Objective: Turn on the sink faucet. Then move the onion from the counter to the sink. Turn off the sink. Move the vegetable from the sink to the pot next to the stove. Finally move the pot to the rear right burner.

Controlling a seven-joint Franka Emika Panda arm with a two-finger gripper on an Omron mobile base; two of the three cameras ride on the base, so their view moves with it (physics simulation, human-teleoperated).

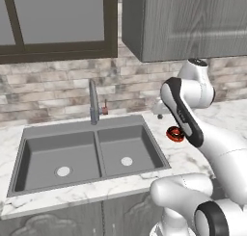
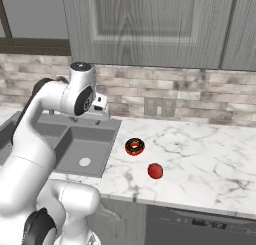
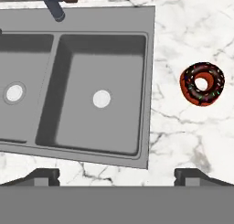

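Firstly, from the left base view: double-basin sink set into the marble counter, a pale round drain in each basin. Behind the divider, upright, the sink faucet, with a small reddish lever just beside its base. To the right of the sink, lying on the marble, a red doughnut with dark icing, partly hidden by the bent white arm.

Next, from the right base view: same doughnut just off the sink's right rim. A little nearer the counter's front edge, apart from the doughnut and not touching it, the onion, small, round and red, resting on the marble outside the sink. Arm folded over the sink's rear right corner, well apart from the onion.

Lastly, from the hand view, looking straight down: gripper hanging above the counter's front strip by the right basin, jaws spread wide and released, gripping nothing, one dark fingertip towards each side. Faucet spout near the top edge, doughnut to the right on the marble.
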